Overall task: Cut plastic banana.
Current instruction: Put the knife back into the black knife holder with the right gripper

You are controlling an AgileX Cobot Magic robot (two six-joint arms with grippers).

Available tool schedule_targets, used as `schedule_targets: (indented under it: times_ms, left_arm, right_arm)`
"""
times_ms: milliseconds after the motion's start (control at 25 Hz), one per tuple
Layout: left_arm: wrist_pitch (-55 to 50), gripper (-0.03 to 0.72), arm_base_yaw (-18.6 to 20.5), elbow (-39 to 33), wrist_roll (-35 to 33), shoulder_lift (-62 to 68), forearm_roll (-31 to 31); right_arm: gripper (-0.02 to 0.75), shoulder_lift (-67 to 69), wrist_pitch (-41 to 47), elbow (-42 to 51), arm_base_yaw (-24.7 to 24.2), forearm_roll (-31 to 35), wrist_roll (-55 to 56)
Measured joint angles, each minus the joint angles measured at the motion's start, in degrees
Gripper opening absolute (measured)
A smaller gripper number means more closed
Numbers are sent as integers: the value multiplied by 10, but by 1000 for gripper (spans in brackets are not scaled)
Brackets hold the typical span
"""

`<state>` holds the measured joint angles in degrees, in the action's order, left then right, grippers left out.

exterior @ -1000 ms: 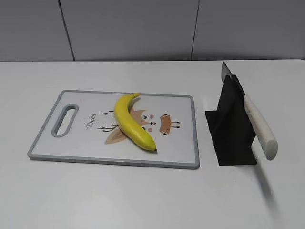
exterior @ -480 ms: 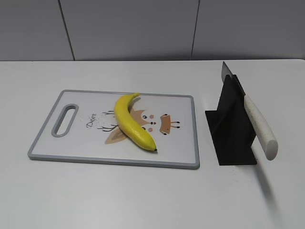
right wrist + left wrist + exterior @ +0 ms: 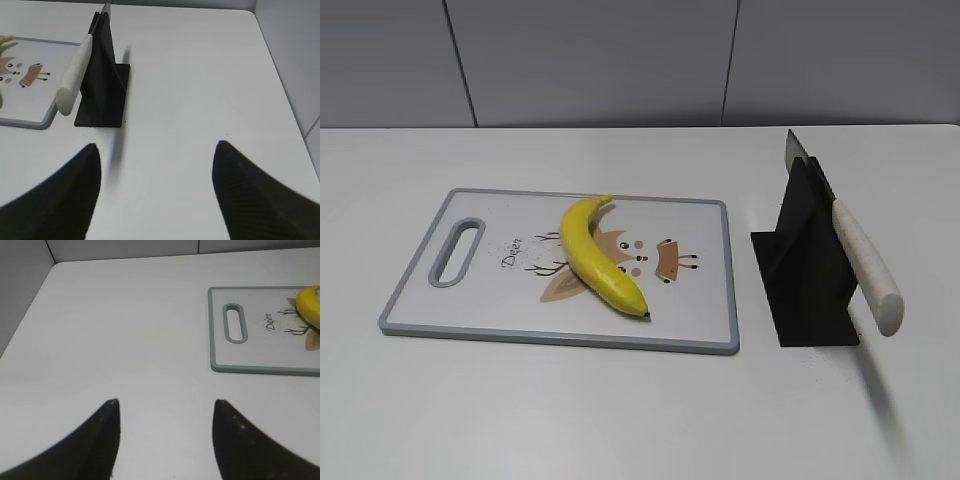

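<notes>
The yellow plastic banana point(image 3: 596, 257) lies curved on a white cutting board point(image 3: 470, 300) with a deer drawing, dark tip toward the front. Its stem end shows in the left wrist view point(image 3: 310, 305). A knife with a cream handle point(image 3: 865, 265) rests slanted in a black stand point(image 3: 805, 270) right of the board; it also shows in the right wrist view point(image 3: 75, 75). My left gripper point(image 3: 165, 402) is open and empty over bare table left of the board. My right gripper point(image 3: 156, 146) is open and empty, in front and right of the stand. Neither gripper shows in the exterior view.
The board has a grey rim and a handle slot point(image 3: 457, 252) at its left end. The white table point(image 3: 620, 410) ends at a grey wall behind. The table's right edge point(image 3: 280, 85) and left edge point(image 3: 30, 305) show in the wrist views.
</notes>
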<state>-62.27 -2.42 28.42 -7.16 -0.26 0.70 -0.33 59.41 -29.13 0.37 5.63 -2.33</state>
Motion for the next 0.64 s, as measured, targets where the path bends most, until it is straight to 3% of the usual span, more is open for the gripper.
schedule_targets:
  times_ms: [640]
  left_arm:
    - [0, 573, 0, 0, 0, 0, 0]
  right_arm:
    - [541, 0, 0, 0, 0, 0, 0]
